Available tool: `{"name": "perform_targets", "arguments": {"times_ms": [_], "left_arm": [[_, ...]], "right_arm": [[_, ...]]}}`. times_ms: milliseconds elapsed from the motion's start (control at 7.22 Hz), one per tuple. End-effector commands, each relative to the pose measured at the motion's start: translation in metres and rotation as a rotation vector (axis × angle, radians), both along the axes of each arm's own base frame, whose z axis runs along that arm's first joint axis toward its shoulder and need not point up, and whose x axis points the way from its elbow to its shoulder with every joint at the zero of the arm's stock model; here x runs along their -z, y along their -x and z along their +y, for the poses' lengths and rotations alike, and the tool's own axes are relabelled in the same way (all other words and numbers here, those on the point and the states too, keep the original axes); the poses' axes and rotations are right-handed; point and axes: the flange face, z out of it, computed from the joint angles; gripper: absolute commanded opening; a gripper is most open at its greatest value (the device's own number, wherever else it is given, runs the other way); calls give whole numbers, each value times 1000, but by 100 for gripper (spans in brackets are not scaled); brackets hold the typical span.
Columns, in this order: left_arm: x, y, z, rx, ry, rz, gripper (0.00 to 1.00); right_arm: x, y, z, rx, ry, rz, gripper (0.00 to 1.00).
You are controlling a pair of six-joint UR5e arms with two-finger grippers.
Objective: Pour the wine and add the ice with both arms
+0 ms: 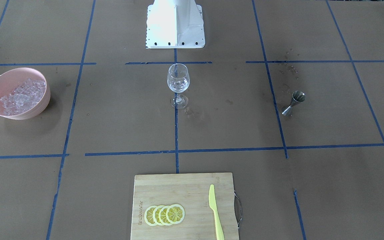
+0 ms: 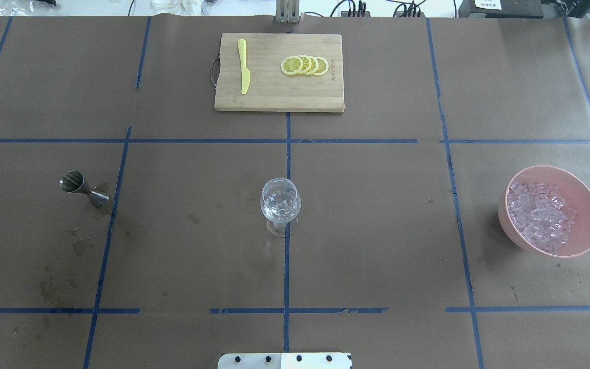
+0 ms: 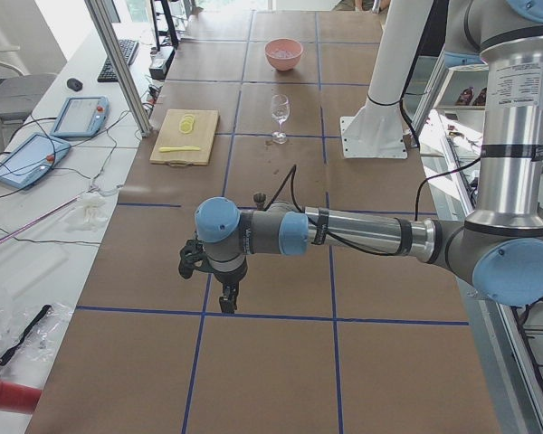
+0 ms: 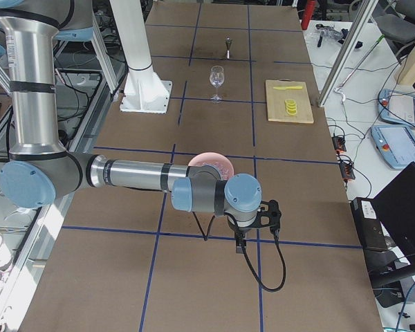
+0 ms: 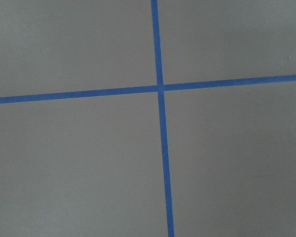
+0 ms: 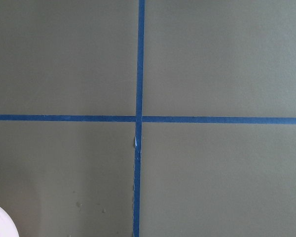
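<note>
Left arm (image 3: 344, 233) and right arm (image 4: 135, 173) hang at the worktop's (image 2: 377, 230) ends; I cannot tell their jaws' state. A pour that knocks the rim could topple the glass (image 2: 280, 202).

Worktop (image 2: 377, 230): wine glass (image 2: 280, 205) at centre, straight ahead of the pedestal (image 2: 285, 360). Jigger (image 2: 84, 187) standing well apart to the robot's left. Bowl (image 2: 588, 218) well apart to the robot's right, ice (image 2: 538, 212) in it. Cutting board (image 2: 274, 95) at the far edge, behind the glass; on it, knife (image 2: 244, 66) left, lemon slices (image 2: 305, 65) right, overlapping in a row. Left arm (image 3: 362, 233) over the left end, right arm (image 4: 131, 173) over the right end.
</note>
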Motion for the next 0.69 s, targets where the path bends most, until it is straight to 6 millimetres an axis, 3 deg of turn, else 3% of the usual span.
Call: {"name": "perform_targets", "arguments": {"times_ms": [0, 554], "left_arm": [[2, 0, -1, 1, -3, 0, 100], [10, 1, -5, 3, -21, 2, 100]], "right_arm": [[0, 0, 0, 1, 0, -1, 100], [-7, 0, 3, 2, 13, 2, 100]]}}
